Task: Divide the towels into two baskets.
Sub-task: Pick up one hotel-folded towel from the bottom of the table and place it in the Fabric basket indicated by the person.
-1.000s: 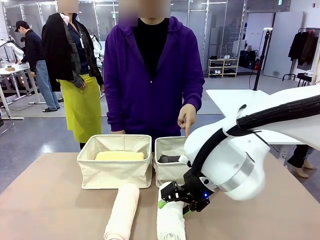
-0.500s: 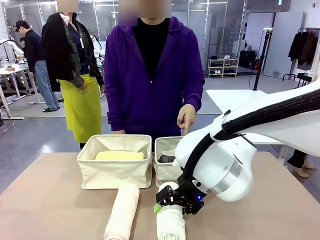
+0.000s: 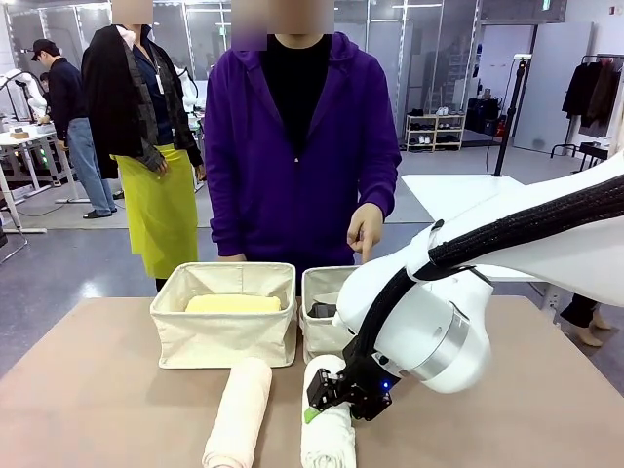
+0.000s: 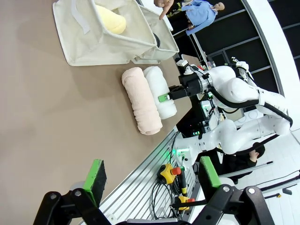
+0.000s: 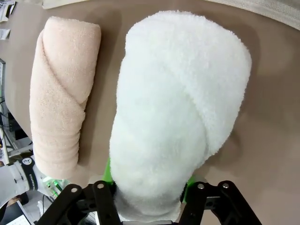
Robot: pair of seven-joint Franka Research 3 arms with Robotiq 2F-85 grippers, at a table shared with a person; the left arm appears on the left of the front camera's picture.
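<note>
Low in the middle, the right gripper (image 3: 327, 398) squeezes the white towel (image 3: 329, 441) on the table (image 3: 97, 390), beside the cream towel (image 3: 239, 414). Higher up, the yellow towel (image 3: 232, 304) lies in the left basket (image 3: 222, 341), the dark towel (image 3: 324, 311) in the right basket (image 3: 320, 336). On the left gripper (image 4: 152, 172) the fingers stand wide apart.

My right arm (image 3: 429, 322) covers most of the right basket (image 3: 314, 339), so I see only a sliver of the charcoal towel (image 3: 320, 311) inside. The front view's bottom edge cuts off the near ends of the cream towel (image 3: 239, 414) and white towel (image 3: 329, 444).
</note>
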